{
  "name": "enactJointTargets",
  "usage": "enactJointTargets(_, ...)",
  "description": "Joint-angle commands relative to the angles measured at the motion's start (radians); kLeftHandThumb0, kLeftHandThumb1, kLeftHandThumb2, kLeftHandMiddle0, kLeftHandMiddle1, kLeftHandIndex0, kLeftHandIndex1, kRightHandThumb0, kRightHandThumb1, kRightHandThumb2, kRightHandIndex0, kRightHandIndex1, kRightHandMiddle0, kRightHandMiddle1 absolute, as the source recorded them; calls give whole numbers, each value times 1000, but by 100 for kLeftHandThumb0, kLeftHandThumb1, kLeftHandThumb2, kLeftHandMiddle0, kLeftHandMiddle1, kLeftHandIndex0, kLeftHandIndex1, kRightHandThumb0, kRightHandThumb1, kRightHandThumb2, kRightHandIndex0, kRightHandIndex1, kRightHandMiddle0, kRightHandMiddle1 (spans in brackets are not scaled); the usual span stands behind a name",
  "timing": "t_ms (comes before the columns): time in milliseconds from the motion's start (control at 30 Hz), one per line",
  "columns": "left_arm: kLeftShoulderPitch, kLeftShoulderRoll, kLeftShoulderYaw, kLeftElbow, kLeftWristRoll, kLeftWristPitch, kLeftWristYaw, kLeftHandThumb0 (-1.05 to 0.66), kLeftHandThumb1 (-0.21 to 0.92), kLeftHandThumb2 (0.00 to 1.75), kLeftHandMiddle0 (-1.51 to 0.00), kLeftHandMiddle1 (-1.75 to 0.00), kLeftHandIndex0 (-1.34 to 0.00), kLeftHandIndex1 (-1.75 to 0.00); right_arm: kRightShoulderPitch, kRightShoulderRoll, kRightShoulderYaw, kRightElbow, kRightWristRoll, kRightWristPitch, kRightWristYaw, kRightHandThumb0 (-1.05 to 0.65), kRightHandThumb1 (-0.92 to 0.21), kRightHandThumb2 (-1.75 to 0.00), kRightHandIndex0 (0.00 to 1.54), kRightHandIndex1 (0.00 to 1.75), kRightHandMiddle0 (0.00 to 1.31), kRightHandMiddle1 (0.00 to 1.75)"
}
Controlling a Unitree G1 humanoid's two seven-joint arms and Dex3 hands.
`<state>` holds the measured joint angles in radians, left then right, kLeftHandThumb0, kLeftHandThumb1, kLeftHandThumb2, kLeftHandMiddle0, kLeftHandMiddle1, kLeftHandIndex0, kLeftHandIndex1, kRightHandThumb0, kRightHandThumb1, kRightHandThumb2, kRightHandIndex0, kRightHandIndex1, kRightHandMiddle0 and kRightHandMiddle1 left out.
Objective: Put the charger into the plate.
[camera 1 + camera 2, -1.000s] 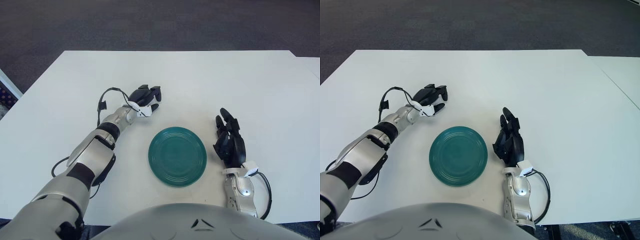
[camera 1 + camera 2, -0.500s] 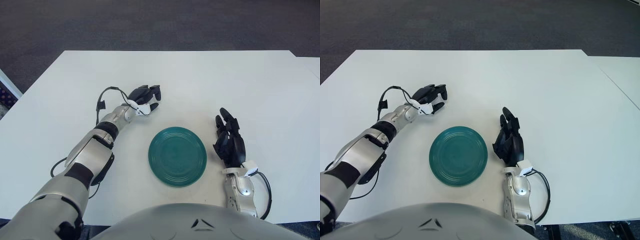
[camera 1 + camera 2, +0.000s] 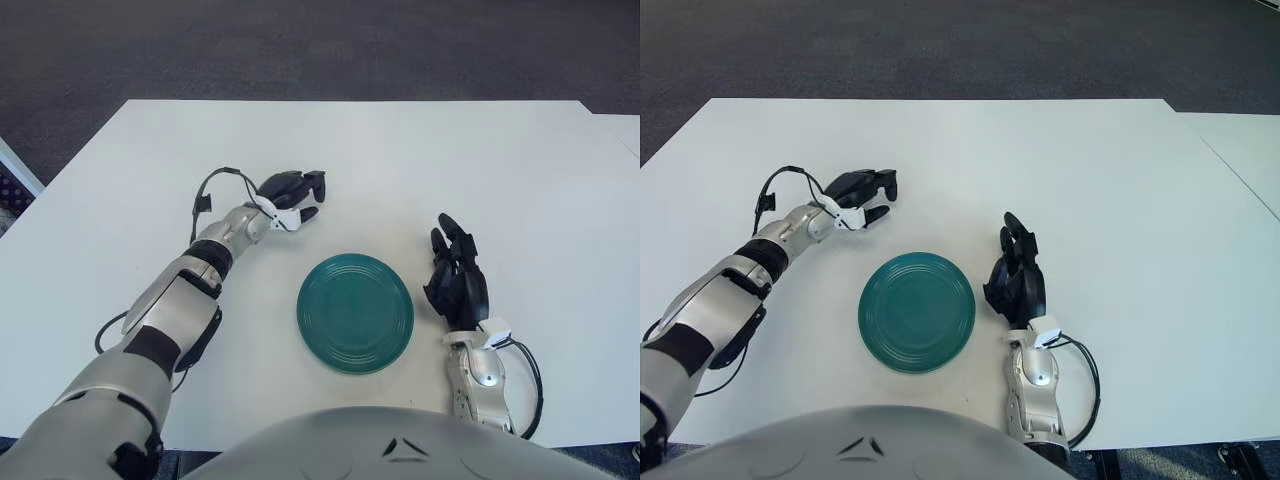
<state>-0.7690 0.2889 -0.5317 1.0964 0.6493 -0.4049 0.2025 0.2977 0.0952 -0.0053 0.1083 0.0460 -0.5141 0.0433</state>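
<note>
Currently my left hand (image 3: 292,192) is stretched out over the white table (image 3: 520,170), on the far-left side of the green plate (image 3: 355,312) and apart from its rim. Its fingers curl downward; a white piece shows at the palm, but that is part of the hand, so I cannot say whether the fingers grasp the charger. No charger shows plainly elsewhere on the table. The plate holds nothing. It lies near my body, between both arms, presumably so either hand can reach it.

My right hand (image 3: 457,280) shows just right of the plate, fingers extended, relaxed, holding nothing.

Compared with a second ago: the left hand has shifted slightly farther away and the forearm has straightened. Plate and right hand are unchanged.
</note>
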Motion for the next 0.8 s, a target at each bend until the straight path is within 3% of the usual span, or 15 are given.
enactJointTargets(0,9,15,-1,-55,9,-11,-14,-39,58,97,-99,-175,-40,-175,35,-6,-9,106,13,36,4,-101,-92,-89,19,1,0,54)
enactJointTargets(533,71,89,26,-339,4,5,-135,-40,56,100,-102,-175,-42,-175,15,0,-15,131,28,42,16,-103,-92,-87,19,0,0,52)
enactJointTargets(767,55,109,49,-364,-24,-29,-196,-40,56,100,-103,-175,-42,-175,10,-2,-13,139,15,36,11,-104,-92,-88,16,0,0,45)
